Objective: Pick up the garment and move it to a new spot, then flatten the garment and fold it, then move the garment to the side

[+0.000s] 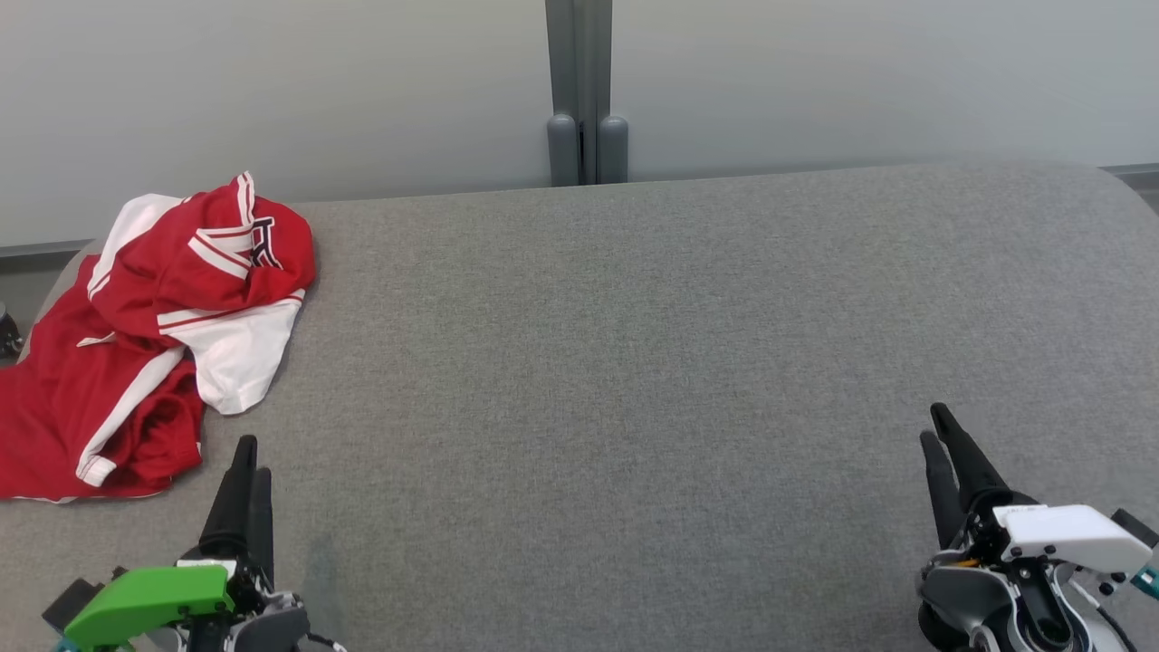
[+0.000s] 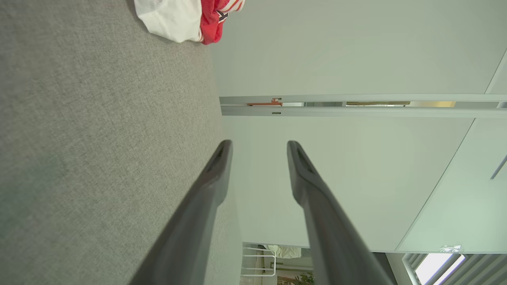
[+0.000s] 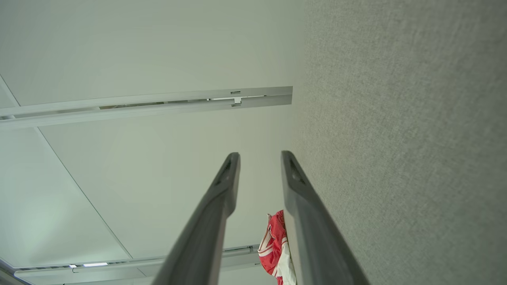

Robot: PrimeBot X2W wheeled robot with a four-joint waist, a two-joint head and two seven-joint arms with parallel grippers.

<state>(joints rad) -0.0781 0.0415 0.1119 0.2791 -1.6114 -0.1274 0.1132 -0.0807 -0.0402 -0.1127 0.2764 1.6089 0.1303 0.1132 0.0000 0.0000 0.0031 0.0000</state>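
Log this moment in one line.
garment: crumpled, left end of table | left pincer: open, empty, clear of garment | right pincer: open, empty | stage: pickup not begun

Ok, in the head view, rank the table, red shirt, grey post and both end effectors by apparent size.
1. table
2. red shirt
3. left end effector and right end effector: alike, so unranked, and enlarged by nearness to the camera
4. grey post, far away
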